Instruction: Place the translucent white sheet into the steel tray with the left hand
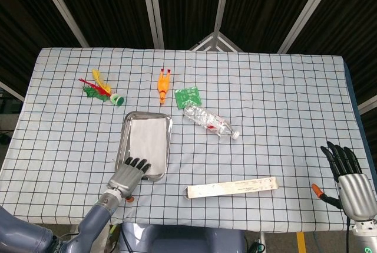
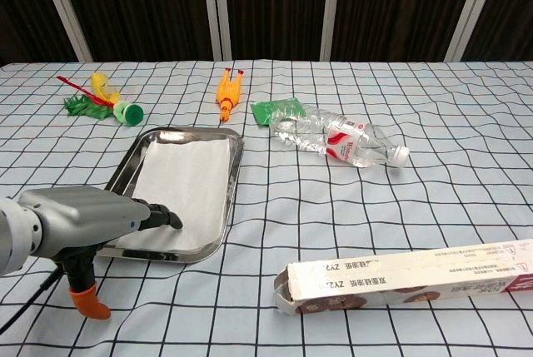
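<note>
Translucent white sheet [image 1: 146, 140] lies flat inside the steel tray [image 1: 125, 130], centre-left of the head view; its edges sit within the rim in both views.

Left hand [image 1: 127, 174] is at the tray's near edge, lower left of the head view, forearm coming in from the bottom-left corner. Palm down, fingers [image 2: 163, 216] stretched fwd and slightly spread, dark tips reaching over the tray's near rim above the sheet's front edge. It holds nothing, fingers apart. Whether the tips touch the sheet or just hover: cannot tell. An orange-tipped part hangs under the wrist in the chest view.

Right hand [image 1: 349, 174] sits at the lower right corner of the head view, over the table's near right corner, well apart from everything else. Back of hand up, fingers extended and splayed, nothing in it. Not seen in the chest view.

Also on the checked cloth: long carton [image 1: 231, 187] lower centre, crushed plastic bottle [image 1: 210, 122] right of the tray, green packet [image 1: 188, 97], rubber chicken [image 1: 163, 85], feather shuttlecock [image 1: 101, 89] upper left.
</note>
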### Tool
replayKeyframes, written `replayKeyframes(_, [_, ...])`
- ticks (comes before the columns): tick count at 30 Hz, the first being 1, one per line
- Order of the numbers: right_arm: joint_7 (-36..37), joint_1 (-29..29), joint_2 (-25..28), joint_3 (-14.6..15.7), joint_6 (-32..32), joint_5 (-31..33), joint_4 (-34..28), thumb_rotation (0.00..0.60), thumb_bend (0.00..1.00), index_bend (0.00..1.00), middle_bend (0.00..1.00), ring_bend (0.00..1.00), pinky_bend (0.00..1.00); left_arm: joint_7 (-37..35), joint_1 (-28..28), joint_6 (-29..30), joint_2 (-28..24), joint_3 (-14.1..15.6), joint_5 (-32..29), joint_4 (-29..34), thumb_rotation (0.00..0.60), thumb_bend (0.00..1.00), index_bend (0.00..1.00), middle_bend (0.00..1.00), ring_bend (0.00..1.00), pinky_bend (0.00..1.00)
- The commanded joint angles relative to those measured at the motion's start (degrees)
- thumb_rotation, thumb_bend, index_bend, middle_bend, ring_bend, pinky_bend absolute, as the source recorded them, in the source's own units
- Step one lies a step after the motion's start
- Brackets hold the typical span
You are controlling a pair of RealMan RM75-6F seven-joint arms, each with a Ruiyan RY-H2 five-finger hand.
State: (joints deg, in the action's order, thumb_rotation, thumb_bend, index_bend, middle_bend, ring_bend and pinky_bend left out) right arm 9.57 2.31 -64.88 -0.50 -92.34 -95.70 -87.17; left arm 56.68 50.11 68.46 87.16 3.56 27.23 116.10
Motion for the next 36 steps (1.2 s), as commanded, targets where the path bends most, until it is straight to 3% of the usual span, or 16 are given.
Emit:
replayKeyframes(1, [-0.10, 0.01, -0.03, 0.00, -0.03, -0.05, -0.03, 0.600, 0.29, 0.00, 0.00, 0.00, 0.00, 0.63, 0.82, -0.77, -0.51, 0.29, -1.25, -0.12, 0.600, 0.22, 0.00, 0.00, 0.00, 0.00])
replayKeyframes(9, [-0.14, -0.06, -0.01, -0.01, -0.06, 0.07, -0.12, 0.600, 0.29, 0.00, 0.00, 0.00, 0.00, 0.82, 1.86, -1.65, -0.60, 0.94, -1.94, -0.09, 0.600, 0.22, 0.00, 0.00, 0.00, 0.00])
replayKeyframes(26, [0.12, -0.06, 0.09, -0.03, 0.17, 0.37, -0.41, 0.600, 0.29, 0.00, 0.00, 0.00, 0.00, 1.79, 4.12, -7.05, -5.12, 6.28, 2.44, -1.83, 0.600, 0.22, 0.00, 0.00, 0.00, 0.00])
replayKeyframes(36, [0.15, -0.04, 0.11, -0.07, 0.24, 0.43, -0.37, 0.600, 0.29, 0.00, 0.00, 0.00, 0.00, -0.66, 4.47, -9.45, -6.17, 7.02, 6.23, -3.37, 0.600, 0.22, 0.00, 0.00, 0.00, 0.00])
